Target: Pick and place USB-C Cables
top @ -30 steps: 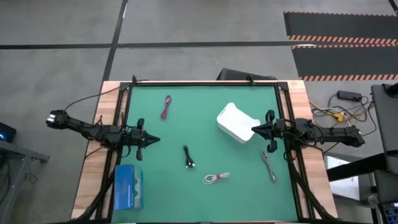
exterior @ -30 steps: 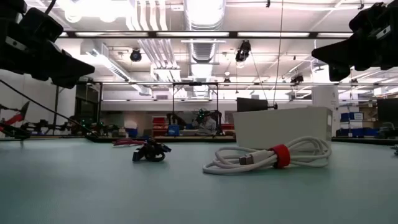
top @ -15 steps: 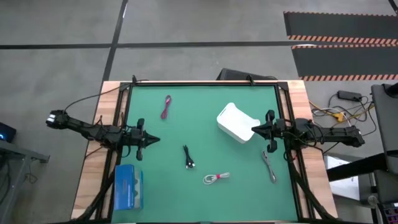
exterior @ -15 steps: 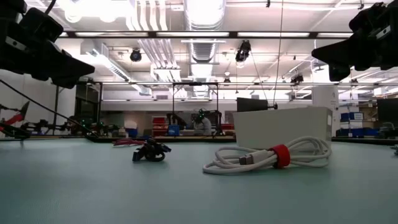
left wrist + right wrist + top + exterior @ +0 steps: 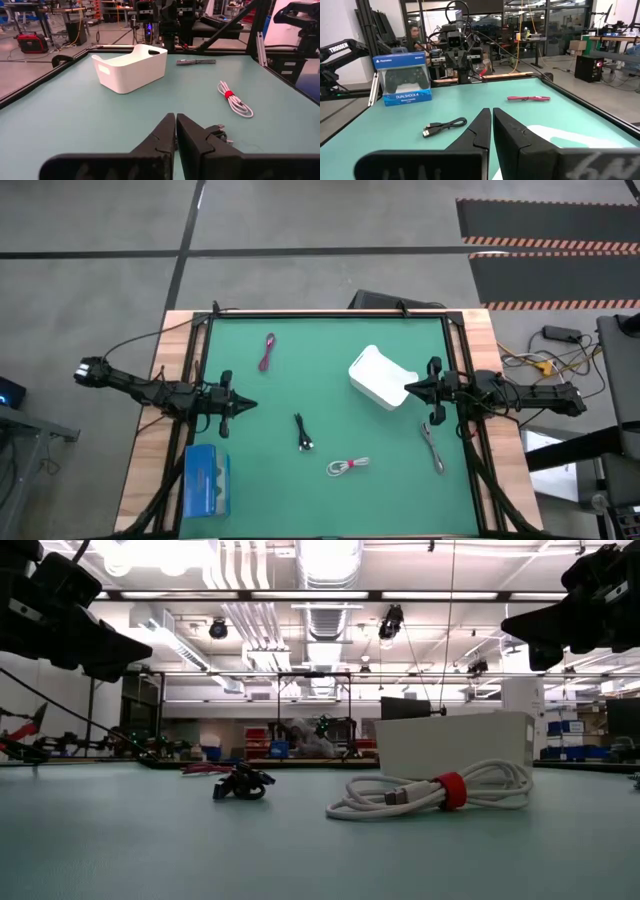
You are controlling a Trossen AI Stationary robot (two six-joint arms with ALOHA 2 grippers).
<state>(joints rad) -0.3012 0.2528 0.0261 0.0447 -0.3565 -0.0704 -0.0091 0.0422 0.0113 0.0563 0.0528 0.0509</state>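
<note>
Four cable bundles lie flat on the green mat. The magenta-red cable (image 5: 268, 352) lies toward the far edge (image 5: 528, 98). The black cable (image 5: 303, 432) lies mid-table (image 5: 444, 127). The white cable with a pink tie (image 5: 348, 466) lies near the front (image 5: 437, 792) (image 5: 235, 99). The grey cable (image 5: 432, 447) lies at the right (image 5: 195, 62). A white bin (image 5: 380, 378) stands right of centre (image 5: 131, 66). My left gripper (image 5: 245, 404) hovers shut at the table's left side (image 5: 175, 120). My right gripper (image 5: 409, 388) hovers shut beside the bin (image 5: 491, 114).
A blue game-controller box (image 5: 208, 481) lies at the near left corner (image 5: 402, 78). Black frame rails (image 5: 330, 314) border the mat. Bare green mat and the white bin lie between the two grippers. A person shows in the room beyond the table (image 5: 413, 34).
</note>
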